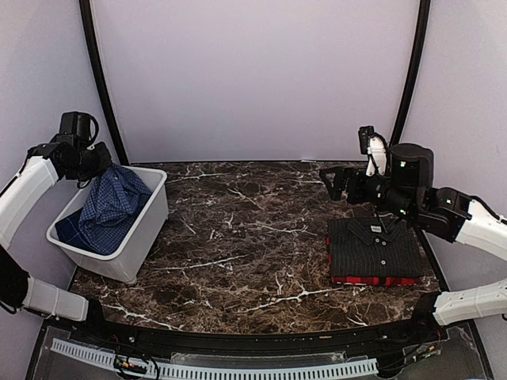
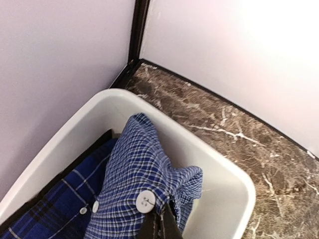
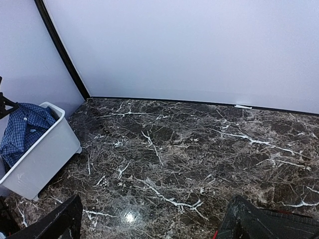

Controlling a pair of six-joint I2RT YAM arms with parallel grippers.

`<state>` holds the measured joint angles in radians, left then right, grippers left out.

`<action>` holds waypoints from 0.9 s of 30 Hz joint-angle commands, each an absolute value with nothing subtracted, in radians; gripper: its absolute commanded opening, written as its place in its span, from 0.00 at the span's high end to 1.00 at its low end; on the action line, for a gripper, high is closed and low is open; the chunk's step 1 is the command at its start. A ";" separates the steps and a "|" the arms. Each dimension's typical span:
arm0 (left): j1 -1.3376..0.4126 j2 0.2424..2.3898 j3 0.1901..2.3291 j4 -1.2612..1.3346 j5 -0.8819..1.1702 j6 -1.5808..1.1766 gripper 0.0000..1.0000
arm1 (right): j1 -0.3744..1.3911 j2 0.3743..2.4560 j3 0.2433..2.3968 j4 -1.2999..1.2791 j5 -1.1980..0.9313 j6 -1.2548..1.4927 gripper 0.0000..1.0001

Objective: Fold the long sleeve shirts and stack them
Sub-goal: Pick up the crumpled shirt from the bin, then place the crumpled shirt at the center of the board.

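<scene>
My left gripper (image 1: 98, 163) is shut on a fold of the blue-and-white check shirt (image 1: 116, 199) and holds it partly raised over the white bin (image 1: 120, 266). In the left wrist view the closed fingertips (image 2: 162, 225) pinch the cloth beside a white button (image 2: 145, 201). A darker blue plaid shirt (image 2: 47, 209) lies under it in the bin. At the right, the black pinstriped shirt (image 1: 372, 247) lies folded on top of the red-and-black plaid shirt (image 1: 372, 279). My right gripper (image 1: 334, 182) hovers open behind that stack, holding nothing.
The bin stands at the table's left edge, against the left wall. Dark marble table (image 1: 245, 229) lies between the bin and the stack. In the right wrist view the bin (image 3: 42, 159) is at the far left and a finger (image 3: 57, 224) shows at the bottom.
</scene>
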<state>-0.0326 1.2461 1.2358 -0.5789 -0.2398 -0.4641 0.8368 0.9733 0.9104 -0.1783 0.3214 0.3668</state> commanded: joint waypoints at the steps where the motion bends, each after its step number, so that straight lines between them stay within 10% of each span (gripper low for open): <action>1: -0.029 1.209 1.347 -0.571 -0.124 -0.403 1.00 | 0.831 0.975 0.941 -0.126 0.309 0.357 0.01; 27: -0.523 1.330 1.831 -0.123 0.350 -0.405 1.00 | 0.831 1.033 0.976 -0.062 0.292 0.336 0.01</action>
<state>-0.4187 1.2778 1.7561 -0.2649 0.2920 -0.4122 0.8356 1.0283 0.9390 -0.1131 0.2913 0.3485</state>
